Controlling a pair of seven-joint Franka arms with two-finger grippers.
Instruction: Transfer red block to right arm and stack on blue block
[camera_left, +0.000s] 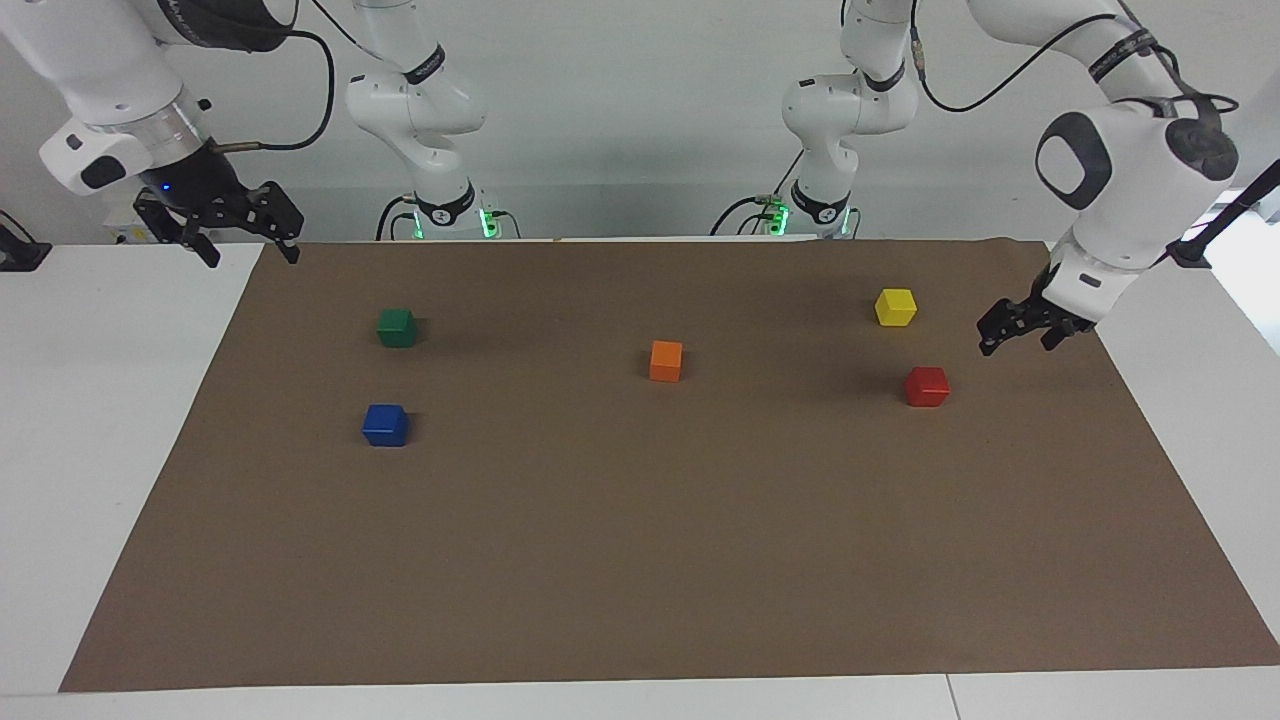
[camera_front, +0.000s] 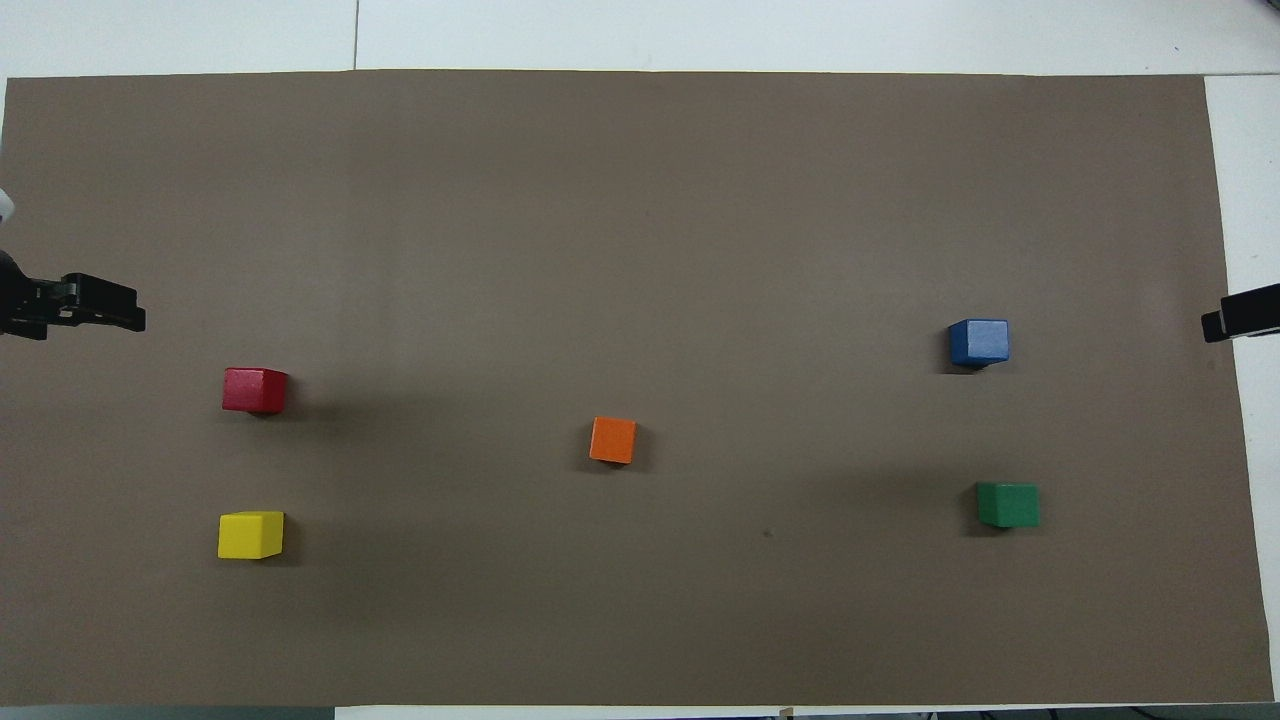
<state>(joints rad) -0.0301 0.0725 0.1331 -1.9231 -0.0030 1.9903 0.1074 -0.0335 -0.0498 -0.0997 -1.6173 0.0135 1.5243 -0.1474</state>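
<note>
Left claw (camera_left: 1020, 335), fingers spread and empty, hangs over the worktop (camera_left: 640, 560) just beside the red block (camera_left: 927, 386), which lies flat at the left arm's end; the right claw (camera_left: 240, 232) waits, parted. Best practice: centre over the cube, fingers square to opposite faces. A cube has no long axis; its faces sit slightly askew to the mat's edges.

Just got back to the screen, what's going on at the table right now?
Nothing is picked up yet. The left gripper hangs empty, fingers open, over the mat beside the red block, which sits untouched near the yellow block. The right gripper waits open at its own end. The blue block has nothing on it.
</note>
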